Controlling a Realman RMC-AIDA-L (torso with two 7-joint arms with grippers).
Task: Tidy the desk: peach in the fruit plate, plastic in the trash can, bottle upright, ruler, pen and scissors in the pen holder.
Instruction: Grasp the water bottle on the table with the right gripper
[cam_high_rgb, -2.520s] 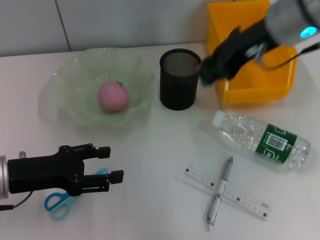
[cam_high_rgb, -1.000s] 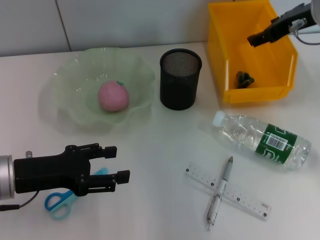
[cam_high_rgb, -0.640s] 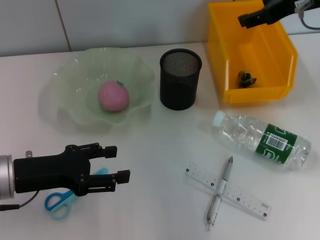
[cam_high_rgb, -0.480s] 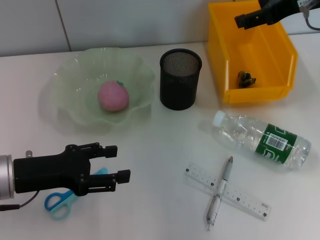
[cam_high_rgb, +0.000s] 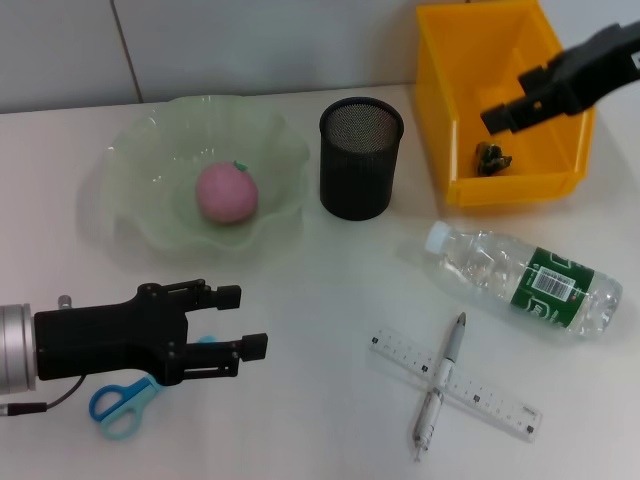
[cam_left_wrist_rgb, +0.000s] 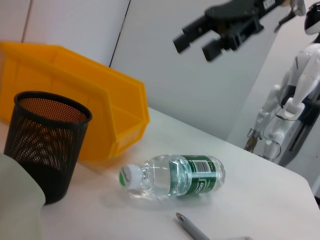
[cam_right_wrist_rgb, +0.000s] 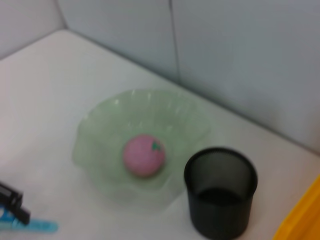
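Since the earlier frames the right gripper (cam_high_rgb: 508, 113) has moved in from the far rim of the yellow plastic bin (cam_high_rgb: 562, 140) to hang over the bin's inside, its black fingers parted and empty, while the left gripper (cam_high_rgb: 242, 320) has crept a little further out over the worktop. A small dark scrap of plastic (cam_high_rgb: 491, 156) lies on the bin floor by the front wall. The left gripper's jaws stand wide apart with nothing between them, above the blue-handled scissors (cam_high_rgb: 118, 404) near the worktop's front left corner. The pink peach (cam_high_rgb: 226, 192) sits in the pale green wavy glass plate (cam_high_rgb: 135, 160) toward the back left. The black mesh pen holder (cam_high_rgb: 360, 171) stands beside the bin. The clear green-labelled bottle (cam_high_rgb: 523, 280) lies on its side near the right edge, and the silver pen (cam_high_rgb: 440, 385) lies across the transparent ruler (cam_high_rgb: 500, 404) at the front.
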